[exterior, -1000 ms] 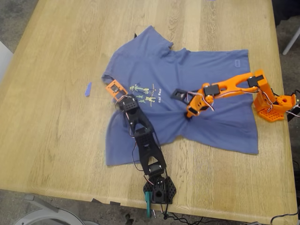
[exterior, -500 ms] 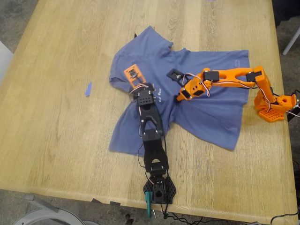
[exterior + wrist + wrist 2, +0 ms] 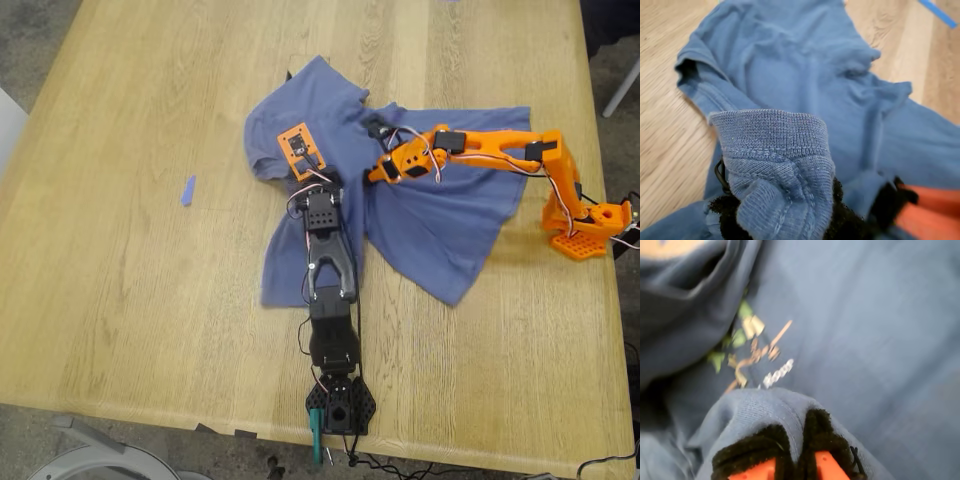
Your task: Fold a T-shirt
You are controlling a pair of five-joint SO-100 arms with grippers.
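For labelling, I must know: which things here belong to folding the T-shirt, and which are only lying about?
Belong to the job: T-shirt; my first end effector; my second end effector.
Only lying about: blue tape scrap.

Exterior view: high above, looking down over the wooden table (image 3: pixel 120 300), both arms in frame. Wrist views: pressed close against T-shirt (image 3: pixel 440 215) cloth, second one blurred, probably facing the chest print (image 3: pixel 752 347). Shared: the shirt.
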